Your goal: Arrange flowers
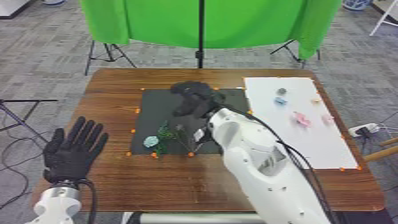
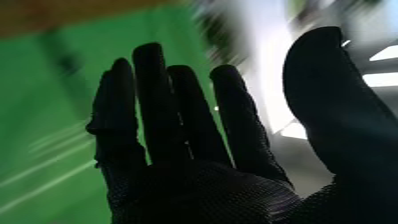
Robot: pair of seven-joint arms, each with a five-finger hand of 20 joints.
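Head view: the black mat [image 1: 155, 107] is being partly hidden by the right hand [image 1: 194, 93]. On it, 1 pale-blue flower [image 1: 151, 141] is being seen beside green stems [image 1: 163, 131], uncountable; 5 small blooms [image 1: 302, 119] are being borne by the white sheet [image 1: 298, 147]. The left hand [image 1: 69, 161] is being held spread.

Right wrist view: the right hand's straight fingers [image 2: 158, 107] are being held slightly apart; the background is being blurred.

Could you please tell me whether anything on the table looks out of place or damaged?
Nothing clearly stands out, and I see no spill or breakage. The pale blue flower lies on the black mat, and small pink pieces lie on the white sheet.
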